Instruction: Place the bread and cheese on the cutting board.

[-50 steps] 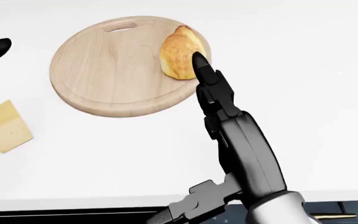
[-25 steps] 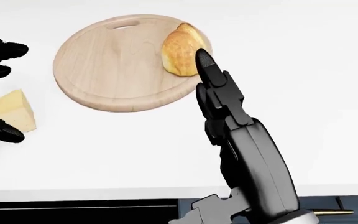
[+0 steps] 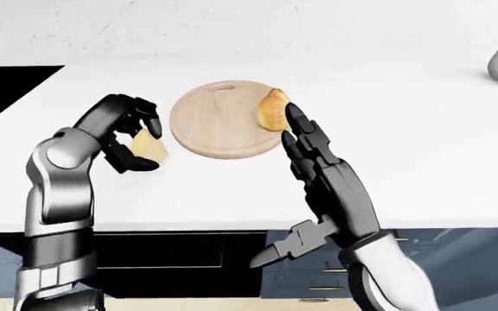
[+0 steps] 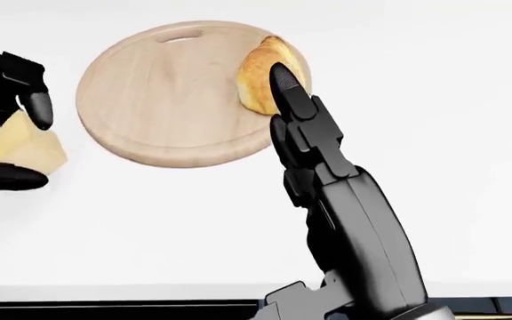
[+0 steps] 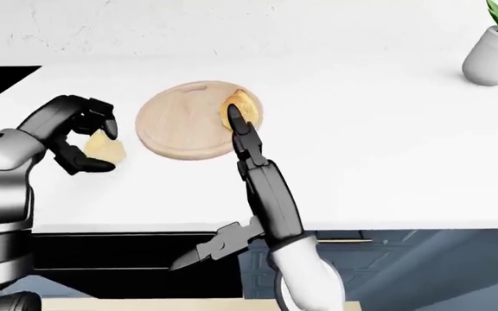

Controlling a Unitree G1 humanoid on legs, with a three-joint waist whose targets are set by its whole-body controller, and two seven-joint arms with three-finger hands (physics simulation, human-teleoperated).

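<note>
The right black robot hand reaches up from the bottom of the head view with its fingers stretched out straight and holding nothing; its tips are at the golden-brown bread roll. The left black robot hand has its fingers curled around the pale yellow wedge of cheese, which is lifted off the white table just left of the round wooden cutting board.

The bread lies on the right edge of the board, so I judge the cheese step is now in hand. The next move needs a short carry to the right.

The bread's long axis runs top to bottom in the head view, the narrow end toward the top.
</note>
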